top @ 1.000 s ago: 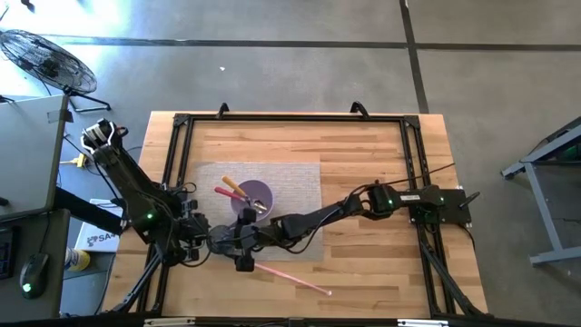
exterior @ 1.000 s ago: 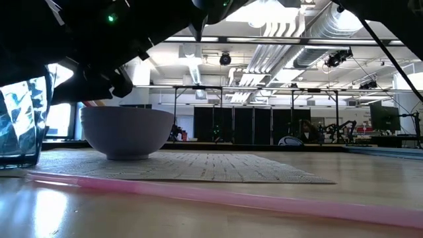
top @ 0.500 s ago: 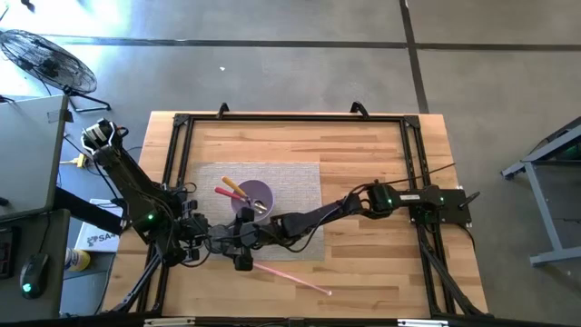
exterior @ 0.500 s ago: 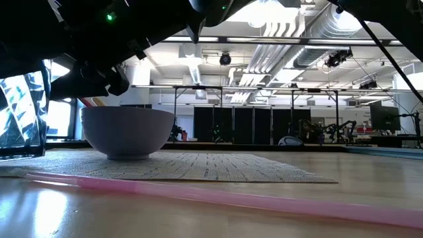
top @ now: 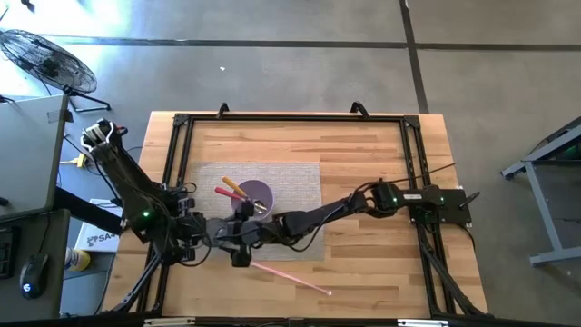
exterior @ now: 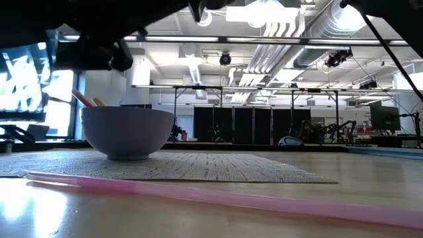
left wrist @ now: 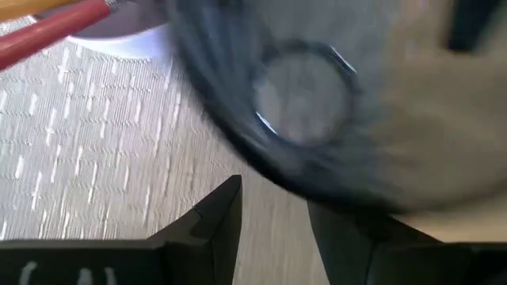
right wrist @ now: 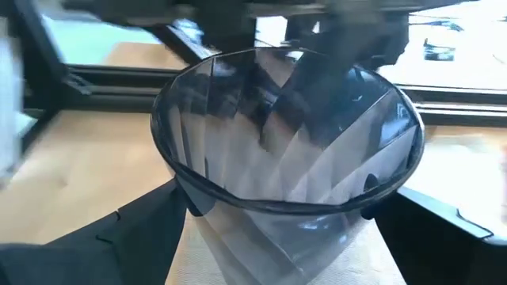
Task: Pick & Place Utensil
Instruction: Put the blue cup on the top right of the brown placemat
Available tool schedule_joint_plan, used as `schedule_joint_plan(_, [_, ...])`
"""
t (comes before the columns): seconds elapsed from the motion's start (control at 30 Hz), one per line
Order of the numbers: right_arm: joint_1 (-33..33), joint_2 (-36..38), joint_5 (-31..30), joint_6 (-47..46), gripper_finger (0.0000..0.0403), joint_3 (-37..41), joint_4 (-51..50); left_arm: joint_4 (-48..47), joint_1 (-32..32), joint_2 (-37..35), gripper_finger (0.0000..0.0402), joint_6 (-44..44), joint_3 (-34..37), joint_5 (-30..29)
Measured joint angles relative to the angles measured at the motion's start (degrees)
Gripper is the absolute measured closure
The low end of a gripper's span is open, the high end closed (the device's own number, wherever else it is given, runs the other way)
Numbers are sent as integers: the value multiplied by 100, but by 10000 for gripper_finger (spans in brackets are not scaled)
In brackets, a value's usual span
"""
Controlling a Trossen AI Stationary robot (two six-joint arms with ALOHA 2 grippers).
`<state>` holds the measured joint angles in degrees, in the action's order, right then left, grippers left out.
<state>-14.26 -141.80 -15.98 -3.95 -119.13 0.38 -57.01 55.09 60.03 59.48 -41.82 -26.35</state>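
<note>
A clear faceted glass (right wrist: 285, 142) sits between my right gripper's (right wrist: 285, 245) fingers and shows raised at the low view's left edge (exterior: 23, 79). My left gripper (left wrist: 273, 226) is open just on the table's left of it, and the blurred glass (left wrist: 301, 95) lies beyond its fingertips. A purple bowl (top: 255, 195) stands on a grey mat (top: 295, 182) and holds a red-handled utensil (top: 225, 192) and a wooden one. A long pink utensil (top: 290, 277) lies on the bare wood near the front edge. My right gripper pinches the glass between its two fingers (right wrist: 150, 229), one on each outer side of the tapered wall (right wrist: 198, 210) below the rim. It comes in about level from the table's right. The glass is lifted clear of the mat, mouth upward.
The bowl (exterior: 125, 132) stands close beyond both grippers, its utensil handles pointing toward the left arm. The pink utensil (exterior: 264, 198) lies across the near part of the table. A black frame (top: 290, 118) runs around the tabletop. Bare wood lies to the right and far side.
The glass has gone from standing on the mat to lifted clear of it, rising in the low view. My right gripper has moved up and slightly toward the table's left with it.
</note>
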Motion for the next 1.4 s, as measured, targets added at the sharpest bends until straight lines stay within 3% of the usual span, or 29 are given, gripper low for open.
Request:
schedule_joint_plan(0.23, [-116, 591, -1415, 9, 41, -2, -1285, -271, 2, -7, 262, -5, -319, 948])
schedule_joint_plan(0.37, [-173, 793, -2151, 33, 41, -4, -1562, -226, 4, 20, 262, 96, -169, 892])
schedule_joint_plan(0.5, [-188, 848, -2420, -46, 42, -4, -1775, -89, 2, 23, 262, 206, 10, 811])
schedule_joint_plan(0.8, [-205, 1153, -3716, -730, 42, -4, -3026, 67, 4, 24, 262, 268, 264, 975])
schedule_joint_plan(0.93, [-221, 1344, -4381, -1556, 42, -4, -4203, 127, 4, 24, 262, 267, 286, 975])
schedule_joint_plan(1.17, [-98, 1459, -4991, -4292, 42, 9, -6956, 307, 4, 24, 262, 231, 288, 909])
schedule_joint_plan(1.27, [-15, 1431, -5086, -4978, 42, 8, -7570, 298, 4, 24, 262, 230, 289, 793])
schedule_joint_plan(1.4, [161, 1487, -5094, -5411, 42, 490, -7571, 302, 4, 24, 262, 231, 290, 733])
